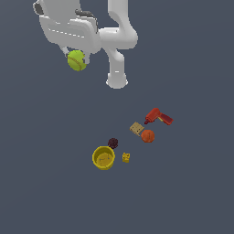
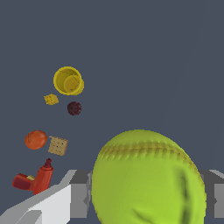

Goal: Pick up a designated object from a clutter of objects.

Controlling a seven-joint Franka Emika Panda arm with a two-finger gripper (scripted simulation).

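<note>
Green ball (image 2: 148, 179): filling the lower part of the wrist view, closest to that camera, yellow-green with a thin curved seam; in the exterior view it (image 1: 77, 60) is hanging high above the floor, well apart from the other items.
Gripper (image 1: 76, 55): grasping the green ball, with a grey finger (image 2: 79, 194) pressing against one side of it and a second finger edging in at the other side.
Arm (image 1: 116, 43): white, reaching across the upper part of the exterior view, with its base standing on the floor.
Purple ball (image 1: 113, 143): small, dark and lumpy, sitting just beside the cup's rim.
Cup (image 1: 103, 157): yellow, standing upright with its mouth open upward, on the exterior view's left of the cluster.
Yellow cube (image 1: 125, 157): tiny, lying just beside the cup on the exterior view's right.
Tan block (image 1: 135, 128): square and flat, lying between the purple ball and the drill, touching or nearly touching the orange ball.
Orange ball (image 1: 147, 135): resting just beside the tan block.
Red drill (image 1: 158, 116): toy-shaped, lying on its side, near the orange ball, farthest toward the exterior view's right.
Floor (image 1: 192, 192): plain dark grey-blue, carrying all the loose items.
</note>
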